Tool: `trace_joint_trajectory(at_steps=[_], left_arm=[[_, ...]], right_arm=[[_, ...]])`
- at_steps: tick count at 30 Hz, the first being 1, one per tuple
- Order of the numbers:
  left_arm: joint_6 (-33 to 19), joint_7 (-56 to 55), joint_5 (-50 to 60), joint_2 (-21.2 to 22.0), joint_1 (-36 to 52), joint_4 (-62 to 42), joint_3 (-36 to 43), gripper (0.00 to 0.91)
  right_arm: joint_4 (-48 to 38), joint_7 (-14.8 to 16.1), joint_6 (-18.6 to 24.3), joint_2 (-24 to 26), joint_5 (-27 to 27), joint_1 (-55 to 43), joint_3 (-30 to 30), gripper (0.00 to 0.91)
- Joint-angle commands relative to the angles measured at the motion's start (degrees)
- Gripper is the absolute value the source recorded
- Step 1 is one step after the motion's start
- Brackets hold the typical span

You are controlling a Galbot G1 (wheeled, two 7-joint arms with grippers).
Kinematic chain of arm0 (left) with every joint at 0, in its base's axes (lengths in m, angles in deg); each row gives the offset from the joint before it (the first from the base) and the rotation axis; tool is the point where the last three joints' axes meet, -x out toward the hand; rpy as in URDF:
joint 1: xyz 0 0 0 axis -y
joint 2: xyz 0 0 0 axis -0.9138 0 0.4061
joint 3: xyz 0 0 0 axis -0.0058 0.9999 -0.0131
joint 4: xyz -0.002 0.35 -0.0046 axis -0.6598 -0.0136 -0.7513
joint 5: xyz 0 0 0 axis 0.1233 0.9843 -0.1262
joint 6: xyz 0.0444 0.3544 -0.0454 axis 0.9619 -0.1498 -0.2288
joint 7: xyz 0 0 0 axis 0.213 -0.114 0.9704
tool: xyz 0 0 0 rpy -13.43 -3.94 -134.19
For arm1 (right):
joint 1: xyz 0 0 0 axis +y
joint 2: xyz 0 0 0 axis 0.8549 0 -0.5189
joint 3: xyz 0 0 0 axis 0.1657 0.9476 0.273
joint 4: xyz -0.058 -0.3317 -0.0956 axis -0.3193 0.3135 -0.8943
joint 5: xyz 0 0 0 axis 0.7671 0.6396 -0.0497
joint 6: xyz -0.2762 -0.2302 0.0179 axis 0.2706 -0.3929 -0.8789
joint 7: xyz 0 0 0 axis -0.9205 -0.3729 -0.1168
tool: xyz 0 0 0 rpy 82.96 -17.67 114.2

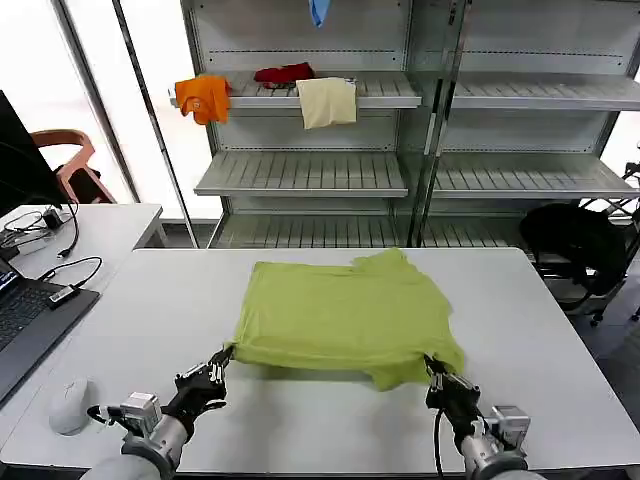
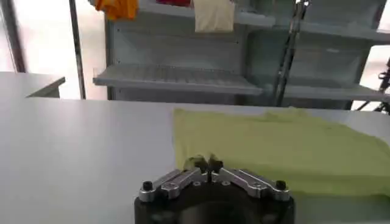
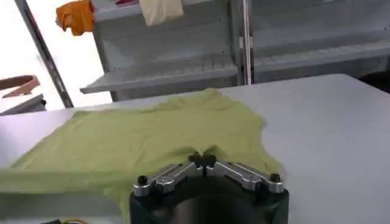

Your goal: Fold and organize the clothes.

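Two tools of mine sit at the near edge of the white surface (image 1: 560, 330), one at each near corner of the lime T-shirt (image 1: 345, 315). My left tool (image 1: 222, 358) has its fingers drawn together on the shirt's near left corner; from the left wrist the fingertips (image 2: 199, 163) meet with a small pucker of green cloth pinched between them. My right tool (image 1: 432, 368) is closed in the same way on the near right corner, and from the right wrist the cloth gathers into a fold right at the closed tips (image 3: 204, 160).

Beyond my tools the T-shirt lies mostly flat across the middle of the surface, its near hem lifted slightly off the top between the two pinched corners, and a rumpled bit sticks up at its far edge. A white mouse (image 1: 70, 405) rests near my left arm, well apart from the shirt, with a laptop (image 1: 25, 320) just past it at the left edge.

Farther back stands a grey shelving unit (image 1: 310, 170). On its upper shelf hang an orange garment (image 1: 203, 97), a red garment (image 1: 283, 73) and a cream garment (image 1: 327, 101).
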Motion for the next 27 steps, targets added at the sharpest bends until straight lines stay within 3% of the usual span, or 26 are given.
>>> trace_joint_trajectory(at_steps=[1,14,15,16,17,27], left_arm=[[0.0,0.0,-0.6,0.7,5.2,-3.2,0.1,0.000],[-0.1,0.2,2.1,1.1,8.4,-9.5,1.9,0.000],[0.0,0.2,2.2,1.2,8.5,-9.8,2.0,0.010],[0.0,0.3,2.2,1.1,8.6,-10.1,2.1,0.736],[-0.1,0.3,2.2,1.1,8.8,-10.3,2.2,0.907],[-0.1,1.3,4.7,1.5,8.7,-10.0,2.2,0.907]], right_arm=[[-7.7,0.5,0.1,-1.1,1.6,-9.2,1.1,0.000],[-13.1,1.3,0.2,-2.0,4.8,-12.2,1.7,0.000],[-13.2,1.3,0.2,-2.0,4.8,-12.4,1.6,0.252],[-13.8,1.6,0.2,-2.2,5.1,-12.5,1.3,0.907],[-14.3,1.8,0.3,-2.4,5.6,-12.8,1.0,0.907],[-14.4,1.6,0.3,-1.2,5.6,-14.9,-2.5,0.907]])
